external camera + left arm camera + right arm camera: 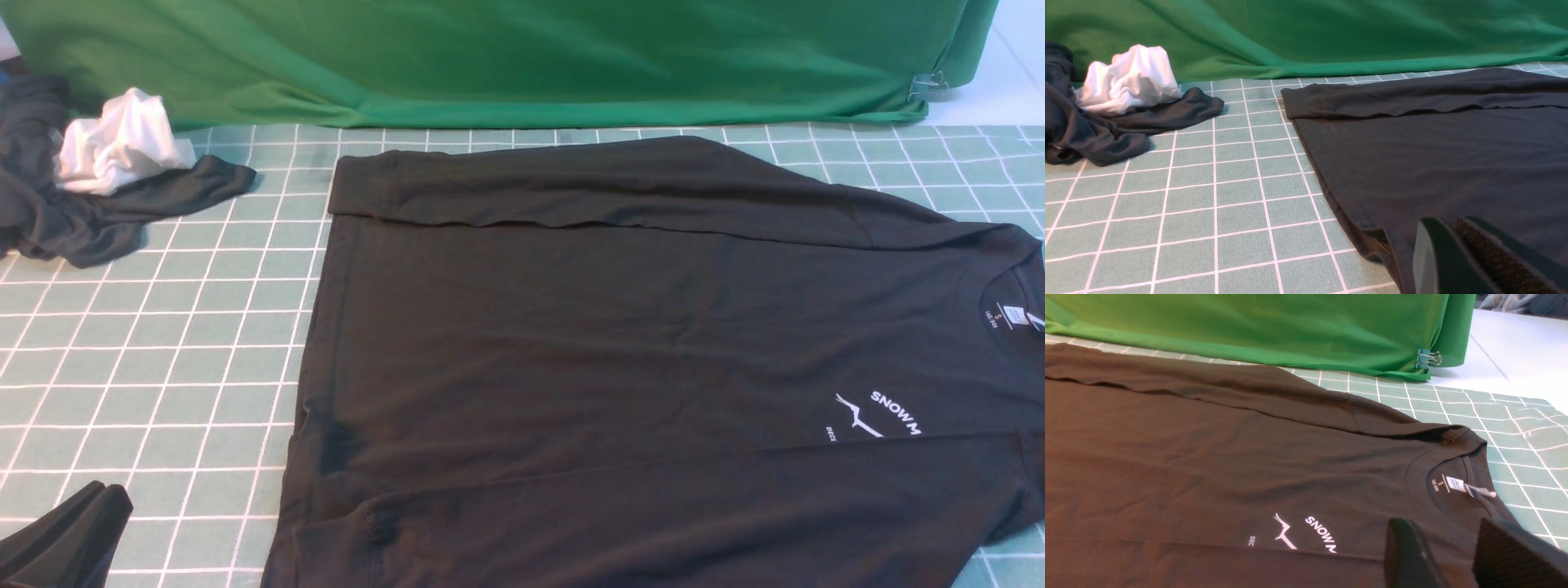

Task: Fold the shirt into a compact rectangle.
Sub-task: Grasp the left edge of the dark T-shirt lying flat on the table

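Note:
The black long-sleeved shirt (620,343) lies flat on the green grid mat (163,367), neck to the right. Its far sleeve (571,184) is folded along the top edge, and the near sleeve lies folded across the bottom. The white "SNOW M" print (894,412) and the neck label (1012,314) face up. My left gripper (77,531) is shut and empty, raised by the hem's near left corner; in its wrist view it (1449,225) has the hem (1372,241) just beyond it. My right gripper (1445,526) hovers open over the chest, below the collar (1449,477). It is out of the front view.
A dark garment (73,220) bunched with a white cloth (118,147) lies at the back left. Green backdrop fabric (490,57) hangs along the far edge, held by a binder clip (927,86). White tabletop (1515,347) lies beyond the mat's far right.

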### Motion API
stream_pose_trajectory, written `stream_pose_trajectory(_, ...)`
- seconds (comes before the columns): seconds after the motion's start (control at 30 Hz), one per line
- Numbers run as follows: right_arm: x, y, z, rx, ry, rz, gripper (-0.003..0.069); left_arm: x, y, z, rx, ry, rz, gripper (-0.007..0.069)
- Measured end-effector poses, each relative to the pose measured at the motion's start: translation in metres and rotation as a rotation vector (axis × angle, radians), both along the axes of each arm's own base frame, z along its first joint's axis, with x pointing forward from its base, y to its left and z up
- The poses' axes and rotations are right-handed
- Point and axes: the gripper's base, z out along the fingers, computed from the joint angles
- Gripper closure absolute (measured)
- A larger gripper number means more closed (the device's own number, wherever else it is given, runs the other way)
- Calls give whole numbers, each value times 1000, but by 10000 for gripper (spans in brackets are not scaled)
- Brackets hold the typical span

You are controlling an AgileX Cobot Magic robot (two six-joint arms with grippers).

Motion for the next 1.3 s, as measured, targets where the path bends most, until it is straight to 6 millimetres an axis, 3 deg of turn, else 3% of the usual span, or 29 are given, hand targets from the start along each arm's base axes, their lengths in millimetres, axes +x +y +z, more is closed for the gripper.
stream_pose_trajectory(0.8, 0, 0, 0, 0, -1, 0, 418, 0, 0, 0, 14, -2, 1, 610)
stream_pose_trajectory(1.0, 1, 0, 9, 27, -99, 2, 418, 1, 1, 7, 53, -86, 3, 610)
stream_pose_trajectory(1.07, 1, 1, 13, 101, -133, 0, 418, 1, 0, 13, -55, -135, 3, 610)
stream_pose_trajectory(1.17, 1, 1, 21, 459, -175, -13, 418, 1, 0, 20, -576, -132, 15, 610)
stream_pose_trajectory(1.2, 1, 1, 23, 612, -179, -17, 418, 1, 0, 21, -829, -94, 22, 610)
stream_pose_trajectory(1.3, 1, 0, 25, 801, -178, -19, 418, 1, 0, 21, -1140, -31, 30, 610)
